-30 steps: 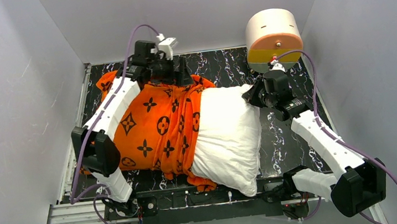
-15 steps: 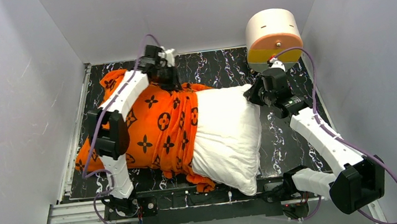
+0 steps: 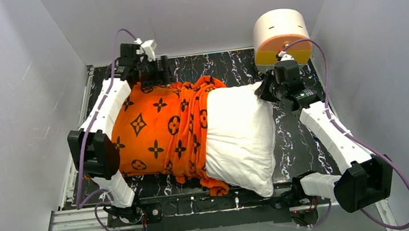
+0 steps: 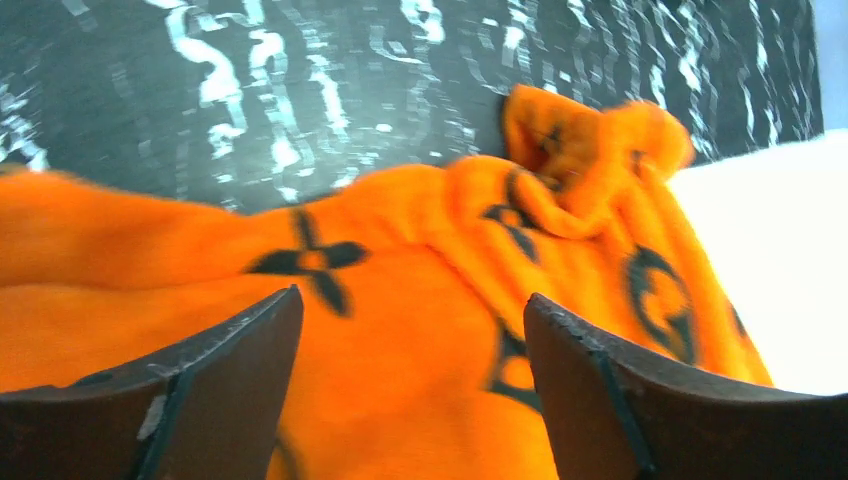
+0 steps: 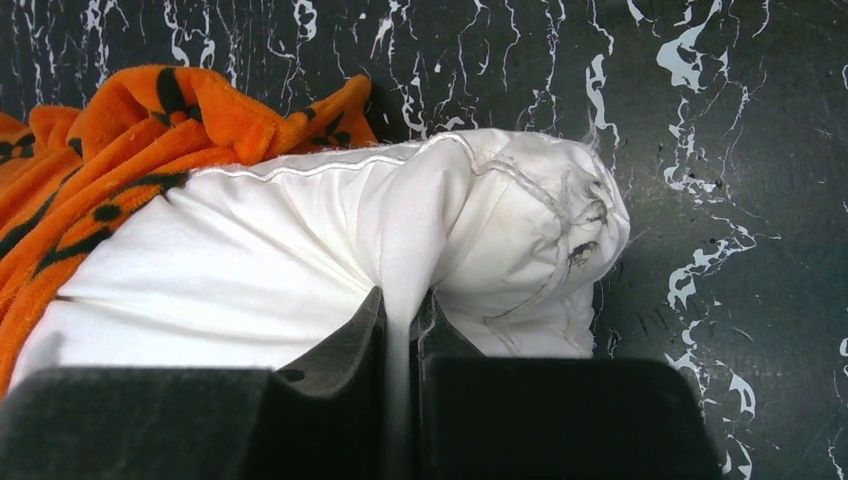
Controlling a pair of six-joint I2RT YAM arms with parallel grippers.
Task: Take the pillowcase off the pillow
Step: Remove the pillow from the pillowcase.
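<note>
Pillowcase (image 3: 152,127) covering half the pillow (image 3: 239,140), left gripper (image 4: 410,330) spread wide above orange fabric, right gripper (image 5: 400,310) pinching pillow corner

The left arm (image 3: 107,105) and right arm (image 3: 330,134) have white shells, chunky black joints and purple cables (image 3: 82,157) looping alongside (the fingers (image 4: 230,390) are dark, flat wedges).

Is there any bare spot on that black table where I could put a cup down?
Two patches. One is the far strip of table behind the pillow, between the left gripper and the round box. The other lies between the pillow and the right arm. The left side is crowded by the orange pillowcase.
</note>
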